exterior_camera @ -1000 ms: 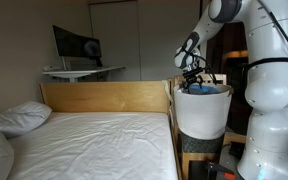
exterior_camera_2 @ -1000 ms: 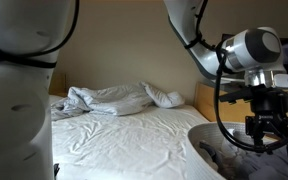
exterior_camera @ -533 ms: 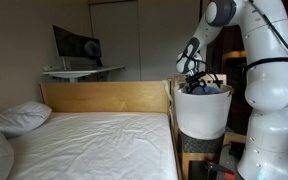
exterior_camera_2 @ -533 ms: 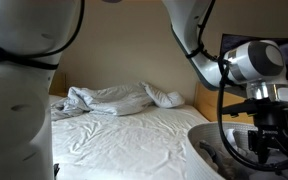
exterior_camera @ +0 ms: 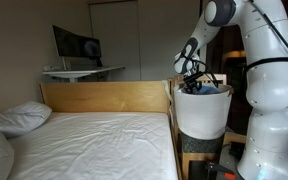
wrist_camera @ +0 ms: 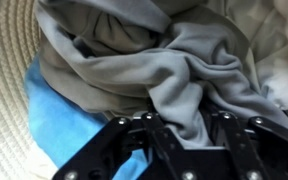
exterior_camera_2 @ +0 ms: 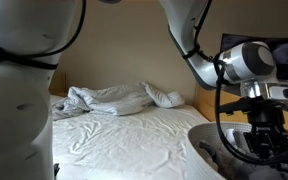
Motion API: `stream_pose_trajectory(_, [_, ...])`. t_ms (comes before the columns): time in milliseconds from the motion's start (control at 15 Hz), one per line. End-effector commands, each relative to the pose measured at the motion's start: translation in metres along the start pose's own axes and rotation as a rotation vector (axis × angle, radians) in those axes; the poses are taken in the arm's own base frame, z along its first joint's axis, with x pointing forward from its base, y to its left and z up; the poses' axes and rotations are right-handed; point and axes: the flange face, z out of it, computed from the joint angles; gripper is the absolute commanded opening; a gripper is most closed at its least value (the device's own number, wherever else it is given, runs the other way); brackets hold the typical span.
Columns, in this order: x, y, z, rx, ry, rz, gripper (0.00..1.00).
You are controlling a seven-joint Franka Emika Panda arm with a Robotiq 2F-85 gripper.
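My gripper (wrist_camera: 188,116) is down inside a white woven laundry basket (exterior_camera: 202,115) that stands beside the bed. A raised fold of grey cloth (wrist_camera: 114,50) fills the space between its two black fingers (wrist_camera: 152,125), which press on it from both sides. Under the grey cloth lies a blue cloth (wrist_camera: 59,125), and a pale cloth (wrist_camera: 279,70) is bunched at the right. In both exterior views the gripper (exterior_camera: 192,82) (exterior_camera_2: 269,150) reaches just below the basket's rim (exterior_camera_2: 209,150), so its fingertips are hidden there.
A bed with a white sheet (exterior_camera: 94,145) and a wooden frame (exterior_camera: 104,97) stands next to the basket. A pillow (exterior_camera: 19,117) lies along one side, a crumpled blanket (exterior_camera_2: 109,100) beside it. A monitor (exterior_camera: 76,45) sits on a desk behind.
The gripper has sunk a little deeper into the basket, and its fingers have drawn in from wide open onto the grey fold.
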Motion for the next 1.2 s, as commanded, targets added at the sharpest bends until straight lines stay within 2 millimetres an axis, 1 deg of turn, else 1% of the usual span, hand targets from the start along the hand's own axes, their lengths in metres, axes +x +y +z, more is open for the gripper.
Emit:
stream_pose_trajectory(0, [-0.008, 0.000, -0.002, -0.006, 0.009, 0.000, 0.16])
stream_pose_trajectory(133, [-0.009, 0.000, -0.003, -0.006, 0.001, -0.001, 0.03])
stream_pose_trajectory(200, [-0.010, 0.000, -0.005, -0.002, -0.002, -0.003, 0.02])
stream_pose_trajectory(333, [-0.013, -0.001, -0.020, 0.022, 0.005, -0.016, 0.05])
stream_pose_trajectory(400, [-0.014, -0.004, -0.041, 0.054, 0.026, -0.028, 0.03])
stream_pose_trajectory(467, [-0.015, -0.006, -0.053, 0.076, 0.040, -0.034, 0.04])
stream_pose_trajectory(533, [-0.017, -0.010, -0.080, 0.117, 0.072, -0.047, 0.04])
stream_pose_trajectory(600, [-0.018, -0.014, -0.099, 0.148, 0.096, -0.055, 0.04])
stream_pose_trajectory(667, [-0.023, -0.017, -0.132, 0.199, 0.140, -0.065, 0.04])
stream_pose_trajectory(733, [-0.026, -0.023, -0.156, 0.239, 0.167, -0.076, 0.04])
stream_pose_trajectory(800, [-0.031, -0.028, -0.185, 0.283, 0.215, -0.085, 0.04])
stream_pose_trajectory(867, [-0.043, -0.039, -0.211, 0.335, 0.242, -0.097, 0.04])
stream_pose_trajectory(1000, [-0.063, -0.053, -0.269, 0.420, 0.324, -0.126, 0.04])
stream_pose_trajectory(1133, [-0.090, -0.072, -0.326, 0.510, 0.392, -0.166, 0.04])
